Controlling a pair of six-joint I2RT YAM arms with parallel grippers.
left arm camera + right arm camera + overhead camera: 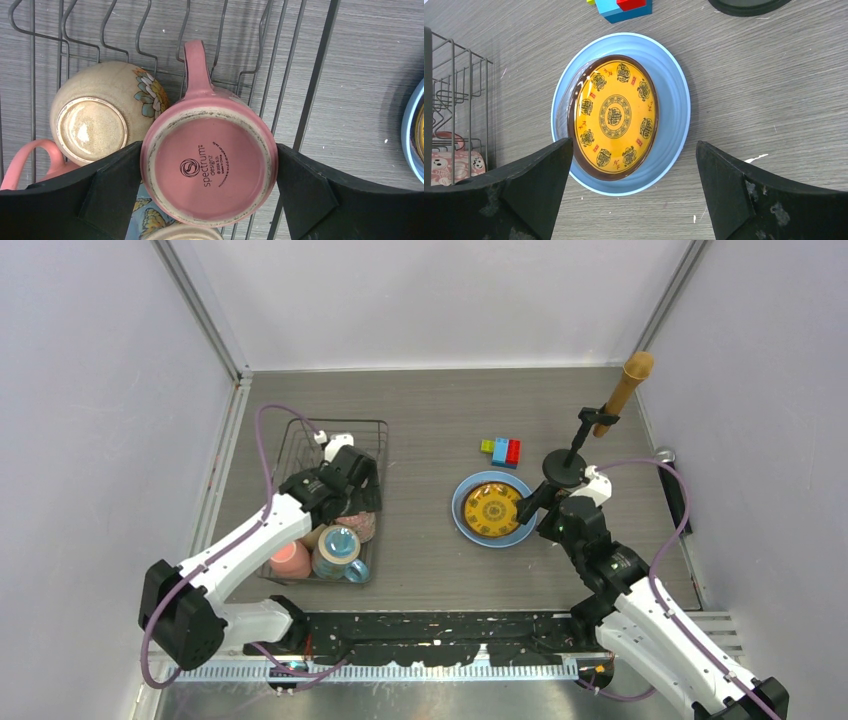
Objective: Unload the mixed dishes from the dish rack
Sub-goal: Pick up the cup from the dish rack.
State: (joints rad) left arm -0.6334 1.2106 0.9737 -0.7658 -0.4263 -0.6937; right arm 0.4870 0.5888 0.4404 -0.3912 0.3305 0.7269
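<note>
The black wire dish rack stands at the left. My left gripper reaches down into it, over its far half in the top view. It is open around an upside-down pink patterned mug, one finger touching each side. Beside the mug lie an upturned cream bowl with a flower, the pink cup and the blue mug. The light blue plate lies on the table with the yellow patterned plate on it. My right gripper is open and empty, just right of the plates.
Coloured toy bricks lie behind the plates. A black round stand with a wooden-handled tool is at the back right. The rack's right wall shows left of the plates. A metal rail runs along the table's near edge.
</note>
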